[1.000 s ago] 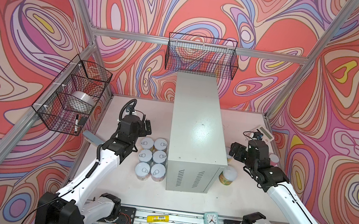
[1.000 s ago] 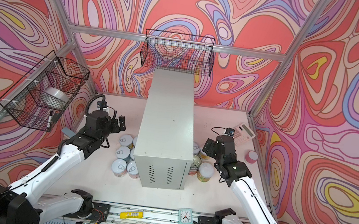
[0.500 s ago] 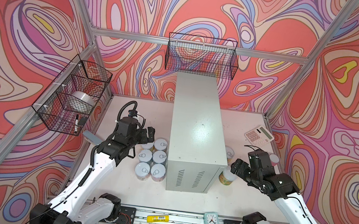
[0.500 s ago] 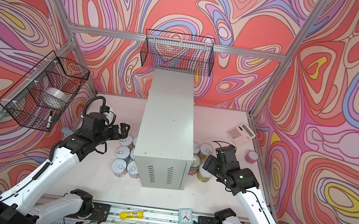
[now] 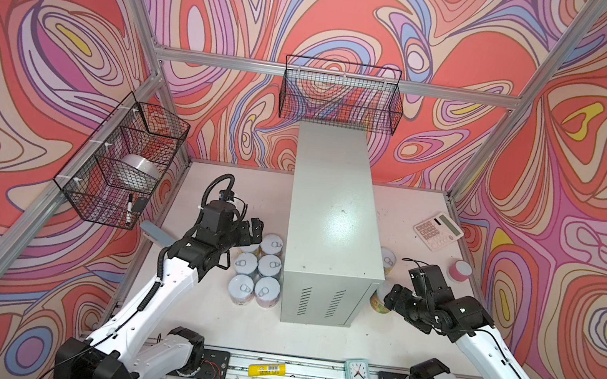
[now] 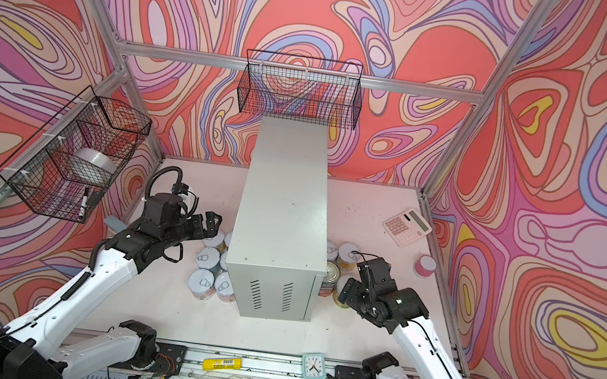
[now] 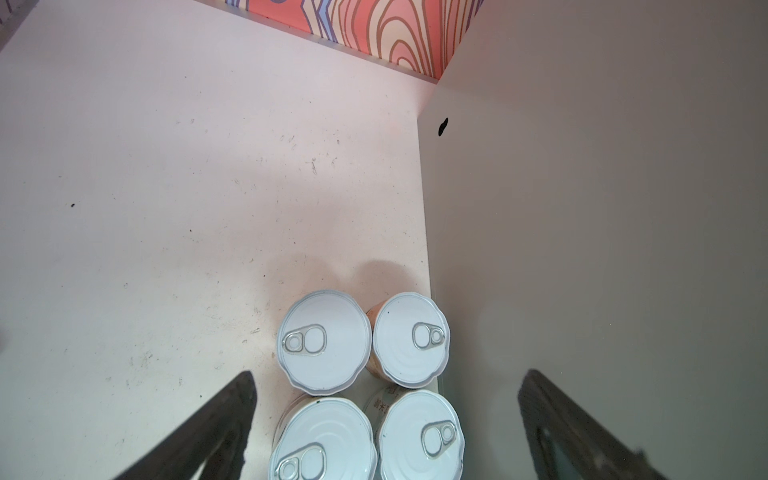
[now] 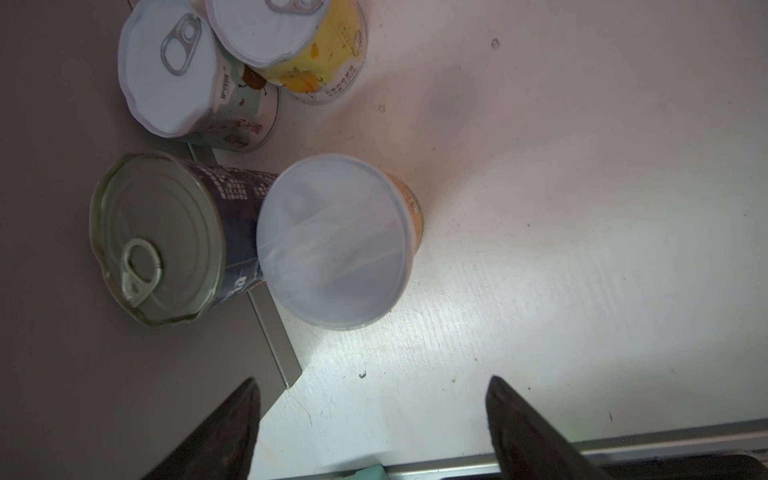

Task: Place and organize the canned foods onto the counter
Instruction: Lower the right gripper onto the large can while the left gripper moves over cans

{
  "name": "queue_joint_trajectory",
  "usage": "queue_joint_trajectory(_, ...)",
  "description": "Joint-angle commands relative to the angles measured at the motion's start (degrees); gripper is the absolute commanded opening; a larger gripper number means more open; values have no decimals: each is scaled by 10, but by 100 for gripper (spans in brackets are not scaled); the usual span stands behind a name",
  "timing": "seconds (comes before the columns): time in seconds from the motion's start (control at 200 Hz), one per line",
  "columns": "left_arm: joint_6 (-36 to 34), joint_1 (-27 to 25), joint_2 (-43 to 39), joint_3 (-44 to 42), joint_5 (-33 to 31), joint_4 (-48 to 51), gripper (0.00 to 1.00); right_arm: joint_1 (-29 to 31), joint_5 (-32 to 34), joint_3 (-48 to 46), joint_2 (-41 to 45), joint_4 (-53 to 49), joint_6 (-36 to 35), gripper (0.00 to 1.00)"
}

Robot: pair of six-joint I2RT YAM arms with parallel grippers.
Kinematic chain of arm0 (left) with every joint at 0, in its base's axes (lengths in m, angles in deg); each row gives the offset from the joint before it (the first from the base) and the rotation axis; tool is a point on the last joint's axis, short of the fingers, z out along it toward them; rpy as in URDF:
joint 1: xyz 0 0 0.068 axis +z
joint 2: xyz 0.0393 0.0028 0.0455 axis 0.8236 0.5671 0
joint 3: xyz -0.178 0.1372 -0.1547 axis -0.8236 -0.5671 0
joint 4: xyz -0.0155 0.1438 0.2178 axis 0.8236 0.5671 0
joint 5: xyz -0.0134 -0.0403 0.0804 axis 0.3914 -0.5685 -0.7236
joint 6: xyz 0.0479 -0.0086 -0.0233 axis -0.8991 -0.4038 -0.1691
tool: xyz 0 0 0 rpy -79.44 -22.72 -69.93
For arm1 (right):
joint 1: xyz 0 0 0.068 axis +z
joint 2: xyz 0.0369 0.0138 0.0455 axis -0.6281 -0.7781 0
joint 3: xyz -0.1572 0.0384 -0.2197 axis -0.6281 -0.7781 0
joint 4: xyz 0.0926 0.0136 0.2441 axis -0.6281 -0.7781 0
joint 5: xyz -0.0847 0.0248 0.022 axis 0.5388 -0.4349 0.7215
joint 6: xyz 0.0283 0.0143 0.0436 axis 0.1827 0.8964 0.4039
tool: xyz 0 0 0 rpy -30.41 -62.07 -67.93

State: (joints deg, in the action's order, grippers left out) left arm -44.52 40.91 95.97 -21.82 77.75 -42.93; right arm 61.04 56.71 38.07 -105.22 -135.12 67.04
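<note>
The counter is a tall grey box standing mid-table, and its top is bare in both top views. Several canned foods with silvery lids stand in rows against its left side. My left gripper hovers open over the back of that group. In the left wrist view the lids lie between and beyond the left gripper. Right of the counter stand a dark navy can, a white-lidded can, a yellow can and a blue-grey can. My right gripper is open just short of them, holding nothing.
A calculator and a pink cup lie at the right back. A small clock and a yellow tube sit on the front rail. Black wire baskets hang on the back wall and left wall.
My right gripper has come forward and down beside the counter's front right corner, its jaws a little narrower. The left gripper has shifted slightly toward the cans on the left.
</note>
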Motion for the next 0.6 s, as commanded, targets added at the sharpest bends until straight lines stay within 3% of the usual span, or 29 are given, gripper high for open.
queue_joint_trajectory(0.0,9,0,3,-1,2,-13,99,8,-2,-13,-19,30,0,87)
queue_joint_trajectory(0.335,11,0,8,-6,9,-23,99,25,1,-36,-60,87,-3,87)
queue_joint_trajectory(0.596,15,1,13,-9,15,-26,98,25,89,-60,-80,107,31,88)
